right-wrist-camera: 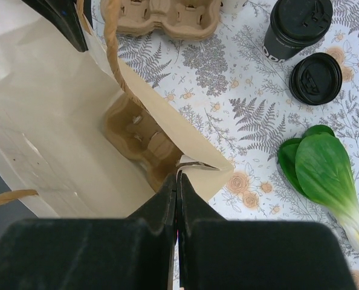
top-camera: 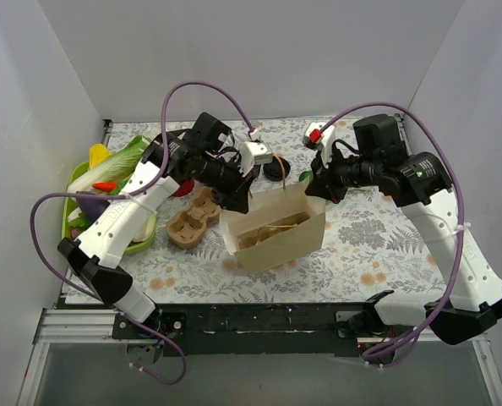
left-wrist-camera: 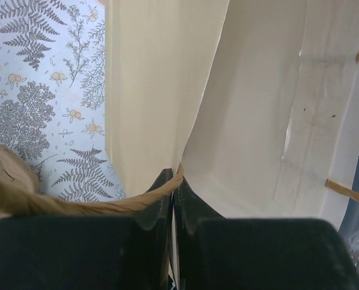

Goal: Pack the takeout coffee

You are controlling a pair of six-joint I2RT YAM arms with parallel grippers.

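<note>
Paper bag (top-camera: 276, 233): one; upright at mid-desk, mouth stretched wide between the two hands, evidently to leave an open drop from above.
Left hand (left-wrist-camera: 174, 181): clamped flat on the left end of the bag's rim together with a twisted paper handle (left-wrist-camera: 77, 205); judged to be anchoring that end against collapse.
Right hand (right-wrist-camera: 178, 178): pinched tight on the opposite rim corner, set against the left for tension across the mouth; neither hand free to lift a cup at present.
Cup carriers: two. One bagged carrier (right-wrist-camera: 137, 136) seated on the bag floor, sockets up, placed to steady a cup in transit. One spare carrier (top-camera: 192, 222) lying on the desk (top-camera: 378, 245) just left of the bag.
Takeout coffee (right-wrist-camera: 297, 27): one; upright on the desk beyond the bag, outside it, black lid fitted. Wall dark with pale print from this angle, possibly a sleeve, not resolvable.
Loose black lid (right-wrist-camera: 315, 78): one; flat on the desk just beside the coffee, not touching.
Bok choy (right-wrist-camera: 321, 175): one; lying on the desk near the right hand, outside the bag.
Bag handles: two counted in the right wrist view.
Progress: bag opened and lined, coffee not yet packed; judged roughly midway.
Next requirement: release of one rim, upright grasp of the coffee below its lid, lowering into a carrier socket.
Risks: sagging of the freed rim across the opening; tipping of the cup on a socket edge; mistaken pickup of the loose lid.
</note>
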